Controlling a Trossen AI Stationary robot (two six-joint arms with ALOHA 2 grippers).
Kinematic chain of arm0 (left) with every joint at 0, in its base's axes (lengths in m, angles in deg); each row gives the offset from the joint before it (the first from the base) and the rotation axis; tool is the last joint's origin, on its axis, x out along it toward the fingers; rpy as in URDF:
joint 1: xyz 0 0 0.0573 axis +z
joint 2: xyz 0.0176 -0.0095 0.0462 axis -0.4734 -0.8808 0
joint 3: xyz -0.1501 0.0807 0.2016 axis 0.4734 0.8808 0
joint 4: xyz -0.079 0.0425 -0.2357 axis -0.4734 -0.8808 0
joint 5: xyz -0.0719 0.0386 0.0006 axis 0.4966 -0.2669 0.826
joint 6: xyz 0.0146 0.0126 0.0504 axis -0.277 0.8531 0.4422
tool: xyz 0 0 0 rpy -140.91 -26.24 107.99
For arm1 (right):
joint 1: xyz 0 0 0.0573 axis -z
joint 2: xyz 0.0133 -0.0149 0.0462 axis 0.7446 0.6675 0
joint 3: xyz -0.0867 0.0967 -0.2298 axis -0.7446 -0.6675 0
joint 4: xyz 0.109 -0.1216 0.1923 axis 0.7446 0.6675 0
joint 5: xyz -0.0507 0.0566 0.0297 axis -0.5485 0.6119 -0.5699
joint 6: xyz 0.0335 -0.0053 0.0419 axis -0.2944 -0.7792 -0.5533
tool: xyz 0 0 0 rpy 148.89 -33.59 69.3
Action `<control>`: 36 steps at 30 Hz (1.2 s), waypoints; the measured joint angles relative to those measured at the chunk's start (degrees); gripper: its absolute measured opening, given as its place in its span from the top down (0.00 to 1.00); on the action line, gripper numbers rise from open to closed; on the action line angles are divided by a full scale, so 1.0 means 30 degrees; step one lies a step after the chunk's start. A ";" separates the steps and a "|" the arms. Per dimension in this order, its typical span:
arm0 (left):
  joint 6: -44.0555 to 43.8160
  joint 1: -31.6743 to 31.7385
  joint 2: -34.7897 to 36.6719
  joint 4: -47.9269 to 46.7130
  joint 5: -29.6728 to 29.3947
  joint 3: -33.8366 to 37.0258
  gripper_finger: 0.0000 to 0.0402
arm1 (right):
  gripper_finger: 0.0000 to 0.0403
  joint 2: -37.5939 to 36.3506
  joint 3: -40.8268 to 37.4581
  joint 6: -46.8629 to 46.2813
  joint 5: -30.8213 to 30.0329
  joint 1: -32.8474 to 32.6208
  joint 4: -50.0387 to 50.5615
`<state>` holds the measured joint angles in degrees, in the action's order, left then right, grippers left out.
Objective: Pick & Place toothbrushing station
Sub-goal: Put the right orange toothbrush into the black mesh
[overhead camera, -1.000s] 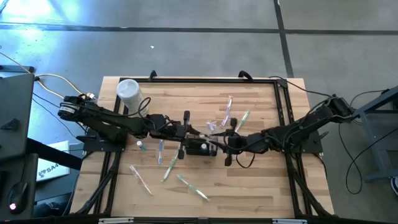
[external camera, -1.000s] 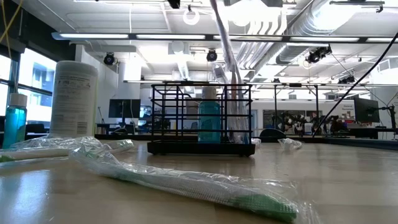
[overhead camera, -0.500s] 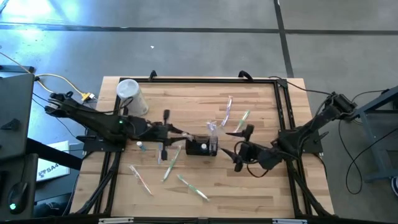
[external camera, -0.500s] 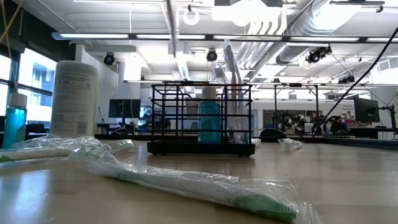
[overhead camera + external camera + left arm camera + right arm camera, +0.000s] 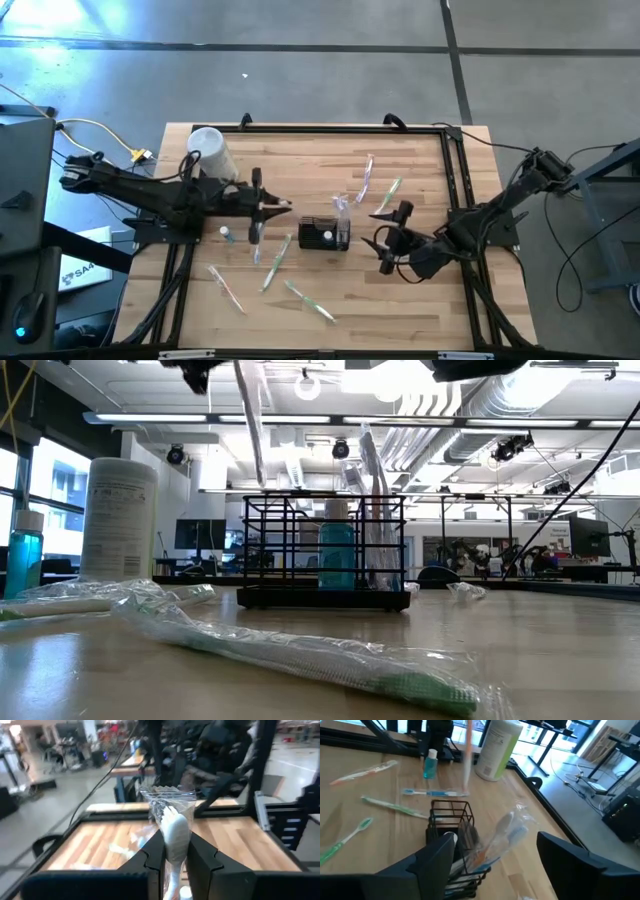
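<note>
The right gripper [image 5: 388, 240] has let go and backed away, jaws open, having passed a wrapped toothbrush [image 5: 501, 839] to the left gripper over the black wire caddy [image 5: 324, 235] mid-bench. The left gripper [image 5: 262, 207] (also withdrawn) keeps its jaws clamped on that wrapped toothbrush [image 5: 172, 832], likely next in.

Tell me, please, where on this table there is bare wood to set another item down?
Bare wood runs along the table's far edge, between the white container and the wrapped toothbrushes at far right. The near right corner beside the right gripper is also free. It is crowded around the black caddy and the toothbrushes near left.
</note>
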<state>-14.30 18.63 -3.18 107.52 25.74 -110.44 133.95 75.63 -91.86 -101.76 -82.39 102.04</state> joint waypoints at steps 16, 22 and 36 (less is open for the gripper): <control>-0.2224 0.2513 -0.2803 0.1650 0.3090 0.0021 0.89 | 0.32 0.0007 -0.0007 -0.0007 0.0984 0.0854 -0.0052; -0.2224 0.2506 -0.3908 0.1928 0.3123 0.0014 0.89 | 0.32 0.0015 -0.0022 -0.0007 0.1224 0.0839 -0.0042; -0.2224 0.2724 -0.6503 0.2931 0.3115 0.0007 0.89 | 0.32 0.0015 -0.0022 -0.0007 0.1231 0.0846 -0.0037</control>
<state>-20.97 26.80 -22.69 116.32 35.09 -110.42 133.99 75.57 -91.88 -98.07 -79.85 101.93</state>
